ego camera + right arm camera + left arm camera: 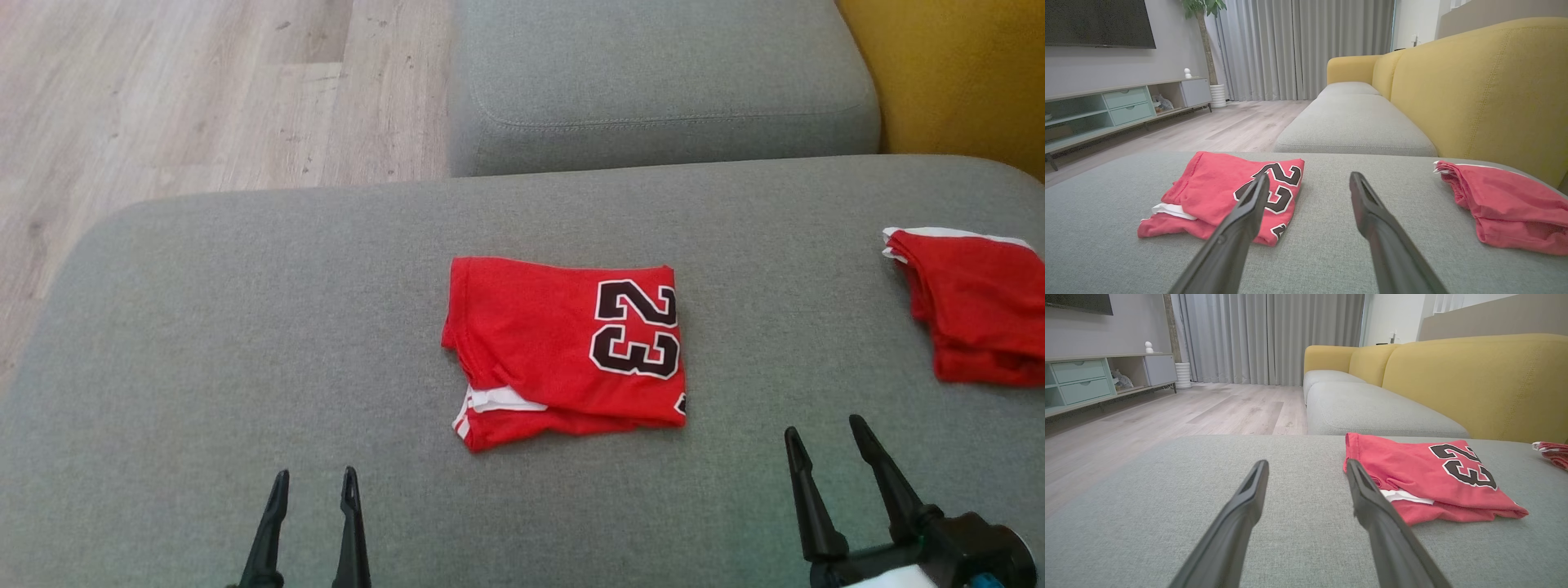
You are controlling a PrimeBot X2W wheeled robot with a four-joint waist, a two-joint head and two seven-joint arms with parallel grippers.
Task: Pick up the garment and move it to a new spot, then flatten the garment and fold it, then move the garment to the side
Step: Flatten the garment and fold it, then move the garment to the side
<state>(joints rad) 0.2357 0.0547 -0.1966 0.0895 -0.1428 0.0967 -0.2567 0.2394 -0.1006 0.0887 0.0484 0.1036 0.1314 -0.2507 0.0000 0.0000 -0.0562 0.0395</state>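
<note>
A red garment (547,347) with a black "23" lies folded into a rough square in the middle of the grey cushion (245,327). Its white-trimmed edge shows at the near left corner. My left gripper (314,482) hovers open near the cushion's front, left of the garment (1429,477), with nothing between its fingers. My right gripper (824,437) is open as well, lower right of the garment (1216,192), and holds nothing.
A second folded red garment (976,306) with white trim lies at the cushion's right edge. Another grey seat cushion (653,82) sits beyond, with the yellow sofa back (955,73) to the right. Wooden floor (163,106) lies left.
</note>
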